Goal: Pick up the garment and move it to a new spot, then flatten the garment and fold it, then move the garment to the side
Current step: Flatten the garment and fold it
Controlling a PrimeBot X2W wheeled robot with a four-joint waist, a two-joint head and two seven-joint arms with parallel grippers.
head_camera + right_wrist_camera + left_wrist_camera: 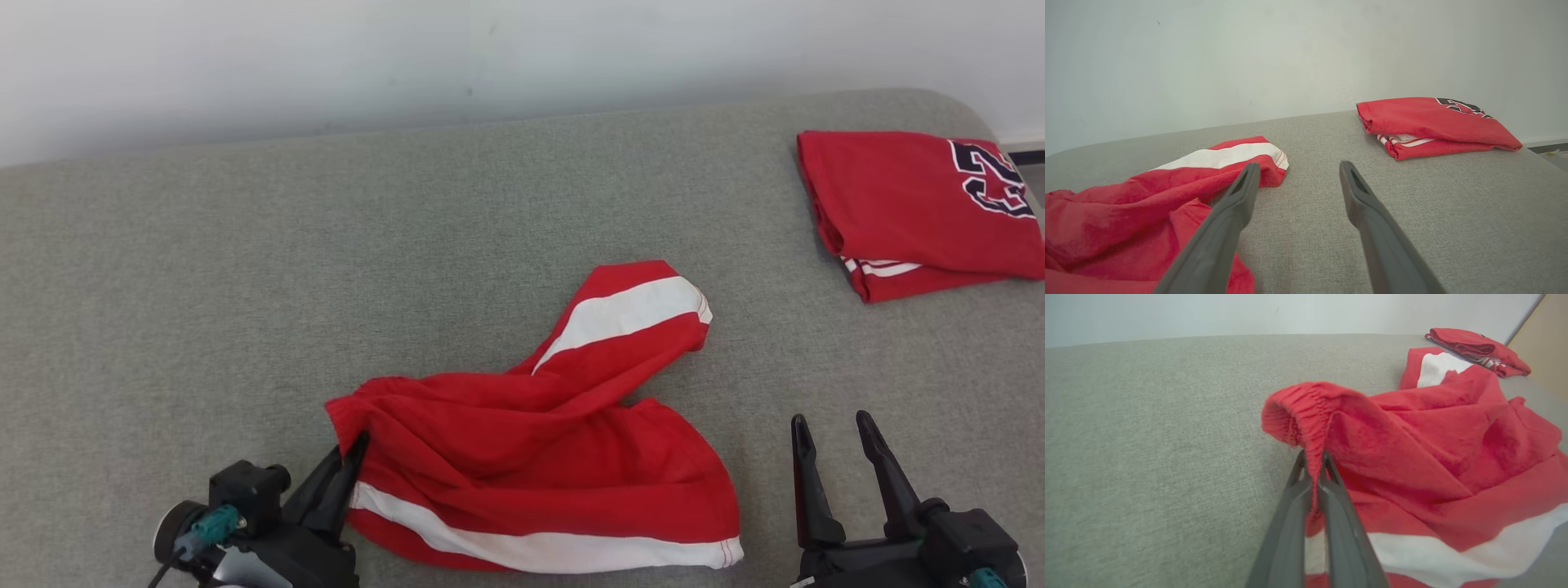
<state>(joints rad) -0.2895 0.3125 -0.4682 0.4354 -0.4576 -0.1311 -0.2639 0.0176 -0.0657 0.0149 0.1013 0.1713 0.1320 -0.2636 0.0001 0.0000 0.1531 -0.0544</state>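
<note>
Held the elastic waistband [1306,406] clenched in the left jaws and had the right jaws spread, empty, near the opposite hem, with the crumpled red shorts [531,441] lying lengthwise left-to-right on the grey surface [245,286] between them.

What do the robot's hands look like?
The left gripper and right gripper each have two long, dark grey fingers that taper to thin tips, with a slot near each tip. They sit on chunky black blocks. A teal plug with a dark cable sits by the left one; the right has a teal bit too.
</note>
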